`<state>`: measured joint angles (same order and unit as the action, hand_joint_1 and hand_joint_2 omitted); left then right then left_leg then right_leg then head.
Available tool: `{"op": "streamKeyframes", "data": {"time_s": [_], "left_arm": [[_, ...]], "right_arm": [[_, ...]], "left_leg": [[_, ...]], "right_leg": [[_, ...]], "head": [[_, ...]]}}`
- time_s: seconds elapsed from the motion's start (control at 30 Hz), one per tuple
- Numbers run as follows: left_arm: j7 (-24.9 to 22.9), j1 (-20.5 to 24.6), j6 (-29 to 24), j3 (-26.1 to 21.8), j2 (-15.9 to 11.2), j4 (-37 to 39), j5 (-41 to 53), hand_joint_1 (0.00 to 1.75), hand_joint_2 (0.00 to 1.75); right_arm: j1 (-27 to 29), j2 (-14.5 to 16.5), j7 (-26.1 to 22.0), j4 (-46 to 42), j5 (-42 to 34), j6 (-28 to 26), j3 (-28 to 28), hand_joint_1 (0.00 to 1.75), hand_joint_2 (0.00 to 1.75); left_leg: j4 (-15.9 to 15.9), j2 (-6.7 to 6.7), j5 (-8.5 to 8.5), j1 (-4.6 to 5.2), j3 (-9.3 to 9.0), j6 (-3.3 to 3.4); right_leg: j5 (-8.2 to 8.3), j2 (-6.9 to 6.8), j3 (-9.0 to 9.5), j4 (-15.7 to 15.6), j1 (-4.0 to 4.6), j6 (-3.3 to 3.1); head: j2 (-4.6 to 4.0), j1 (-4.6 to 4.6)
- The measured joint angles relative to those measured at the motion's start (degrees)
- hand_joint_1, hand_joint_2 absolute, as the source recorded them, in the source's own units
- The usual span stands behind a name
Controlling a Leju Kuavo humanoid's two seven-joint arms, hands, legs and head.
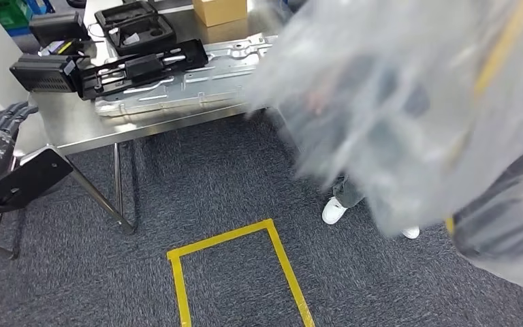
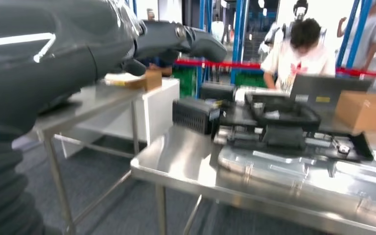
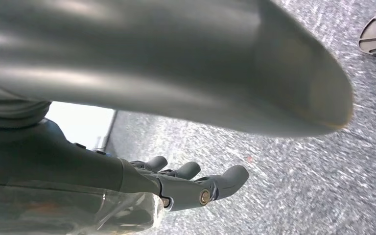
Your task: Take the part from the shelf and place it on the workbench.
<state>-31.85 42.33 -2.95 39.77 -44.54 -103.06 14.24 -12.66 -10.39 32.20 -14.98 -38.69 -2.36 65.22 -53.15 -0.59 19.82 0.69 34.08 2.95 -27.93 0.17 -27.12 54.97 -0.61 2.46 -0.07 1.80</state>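
Facing workbench (image 1: 75, 126) edge, open carpet (image 1: 231, 177) below, bagged part (image 1: 395, 102) aloft.

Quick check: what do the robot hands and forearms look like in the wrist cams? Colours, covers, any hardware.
Left robot hand: glossy dark grey fingers, and a grey ribbed cover behind the wrist. Right robot hand: dark grey rounded fingers with brass-coloured pins at the knuckles, and a thick, smooth grey thumb. No markings or loose cables visible.
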Motion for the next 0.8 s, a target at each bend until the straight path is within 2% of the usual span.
{"op": "streamKeyframes", "data": {"time_s": [0.03,0.1,0.13,0.17,0.23,0.27,0.3,0.33,0.37,0.43,0.47,0.5,0.53,0.6,0.63,0.67,0.73,0.77,0.8], "left_arm": [[0.0,0.0,-0.1,-0.1,0.0,0.0,0.0,0.00,1.75],[0.0,-0.1,-0.1,-0.1,0.0,0.0,0.0,0.00,1.75],[0.0,-0.2,-0.1,-0.1,0.0,0.0,0.0,0.00,1.75],[0.0,-0.3,-0.1,-0.1,0.0,0.0,0.0,0.00,1.75],[0.0,-0.4,-0.1,-0.2,-0.1,0.0,0.0,0.00,1.75],[0.0,-0.6,-0.1,-0.2,-0.1,0.0,0.0,0.00,1.75],[0.0,-0.7,-0.1,-0.1,-0.1,0.0,0.0,0.00,1.75],[0.0,-0.8,-0.1,-0.1,-0.1,0.0,0.0,0.00,1.75],[0.0,-0.8,-0.1,-0.1,-0.1,0.0,0.0,0.00,1.75],[0.0,-0.8,-0.2,-0.2,-0.1,0.0,0.0,0.00,1.75],[0.1,-0.7,-0.2,-0.4,-0.1,0.0,0.0,0.00,1.75],[0.1,-0.6,-0.3,-0.6,-0.1,0.0,0.0,0.00,1.75],[0.1,-0.6,-0.3,-0.8,-0.1,0.0,0.0,0.00,1.75],[0.1,-0.7,-0.4,-1.0,-0.1,0.0,0.0,0.00,1.75],[0.1,-0.7,-0.4,-1.0,-0.1,0.0,0.0,0.00,1.75],[0.1,-0.8,-0.4,-1.0,-0.1,0.0,0.0,0.00,1.75],[0.1,-0.9,-0.4,-1.0,-0.1,0.0,0.0,0.00,1.75],[0.1,-0.9,-0.4,-1.0,0.0,0.0,0.0,0.00,1.75],[0.1,-1.0,-0.4,-0.9,0.0,0.0,-0.1,0.00,1.75]], "right_arm": [[0.0,0.0,0.0,0.0,0.1,0.0,0.0,0.00,0.00],[0.0,0.0,0.0,0.0,0.3,0.0,0.0,0.00,0.00],[0.0,0.1,0.0,0.0,0.4,0.0,-0.1,0.00,0.00],[0.0,0.1,0.0,0.0,0.4,0.0,-0.1,0.00,0.00],[-0.1,0.0,0.1,0.0,0.5,0.0,-0.1,0.00,0.00],[-0.1,0.0,0.1,0.0,0.5,0.0,-0.1,0.00,0.00],[-0.1,0.0,0.1,0.0,0.6,0.0,-0.1,0.00,0.00],[-0.1,0.0,0.1,0.0,0.7,0.0,-0.1,0.00,0.00],[-0.1,0.0,0.1,0.0,0.7,0.0,-0.1,0.00,0.00],[-0.1,0.0,0.1,-0.1,0.8,0.0,-0.3,0.00,0.00],[-0.1,0.0,0.1,-0.1,0.8,0.0,-0.4,0.00,0.00],[-0.1,0.0,0.1,-0.1,0.8,0.0,-0.4,0.00,0.00],[-0.1,0.0,0.1,-0.1,0.8,0.0,-0.5,0.00,0.00],[-0.1,0.0,0.1,-0.1,0.8,0.0,-0.7,0.00,0.00],[0.0,0.0,0.1,-0.2,0.8,0.0,-0.8,0.00,0.00],[0.1,0.0,0.1,-0.2,0.8,0.0,-0.9,0.00,0.00],[0.1,0.0,0.1,-0.2,0.9,0.0,-1.0,0.00,0.00],[0.1,0.0,0.1,-0.2,1.0,0.0,-1.0,0.00,0.00],[0.1,-0.1,0.1,-0.2,1.1,0.0,-1.0,0.00,0.00]], "left_leg": [[-0.2,-0.03,-0.34,0.05,0.28,-0.32],[-0.6,-0.01,-0.57,-0.08,0.87,-1.02],[-1.7,0.03,0.60,-0.20,1.49,-1.40],[-4.0,0.07,2.79,-0.38,2.47,-1.80],[-12.0,0.09,8.73,-0.76,4.96,-2.53],[-16.1,0.09,10.66,-0.89,5.89,-2.74],[-18.8,0.10,11.27,-0.97,6.09,-2.83],[-19.3,0.10,10.63,-1.00,5.31,-2.82],[-17.6,0.10,9.20,-1.01,3.48,-2.70],[-9.2,0.18,6.96,-0.86,-2.91,-2.10],[-4.3,0.24,6.85,-0.71,-6.12,-1.68],[-0.8,0.29,7.08,-0.50,-8.32,-1.30],[1.2,0.32,7.34,-0.28,-9.37,-0.95],[1.9,0.24,6.55,-0.25,-8.61,-0.28],[2.0,0.21,5.89,-0.34,-7.98,0.12],[2.1,0.18,5.19,-0.47,-7.27,0.51],[2.1,0.18,3.99,-0.44,-5.76,1.01],[2.1,0.17,3.41,-0.35,-5.03,1.13],[2.0,0.17,2.82,-0.26,-4.32,1.17]], "right_leg": [[-0.42,0.05,0.59,-1.2,0.12,-0.38],[0.19,-0.02,-0.18,-1.2,0.11,-1.35],[0.72,-0.13,-0.72,-1.2,0.05,-1.82],[1.32,-0.25,-1.40,-1.2,-0.04,-2.20],[2.52,-0.44,-2.88,-1.2,-0.03,-2.54],[3.11,-0.49,-3.67,-1.2,0.00,-2.56],[3.71,-0.52,-4.42,-1.2,0.02,-2.56],[4.29,-0.53,-5.16,-1.1,0.04,-2.52],[4.85,-0.52,-5.83,-1.1,0.06,-2.45],[5.87,-0.46,-6.85,-1.1,0.15,-2.17],[6.37,-0.41,-7.18,-1.1,0.23,-1.94],[6.92,-0.37,-7.45,-1.2,0.28,-1.65],[7.49,-0.34,-7.70,-1.3,0.28,-1.31],[8.29,-0.28,-8.39,-1.5,0.18,-0.59],[7.41,-0.23,-9.00,-0.8,0.13,-0.30],[5.44,-0.18,-9.88,1.0,0.11,-0.07],[-0.53,-0.15,-12.25,8.4,0.03,0.16],[-2.59,-0.15,-13.21,12.5,0.01,0.22],[-3.31,-0.16,-13.58,15.6,0.01,0.26]], "head": [[0.00,-0.02],[0.00,-0.05],[0.00,-0.07],[0.00,-0.08],[0.00,-0.09],[0.00,-0.09],[0.00,-0.09],[0.00,-0.09],[0.00,-0.09],[0.00,-0.09],[0.00,-0.08],[0.00,-0.07],[0.00,-0.06],[0.00,-0.05],[0.00,-0.01],[0.00,0.03],[0.00,0.13],[0.00,0.13],[0.00,0.13]]}}
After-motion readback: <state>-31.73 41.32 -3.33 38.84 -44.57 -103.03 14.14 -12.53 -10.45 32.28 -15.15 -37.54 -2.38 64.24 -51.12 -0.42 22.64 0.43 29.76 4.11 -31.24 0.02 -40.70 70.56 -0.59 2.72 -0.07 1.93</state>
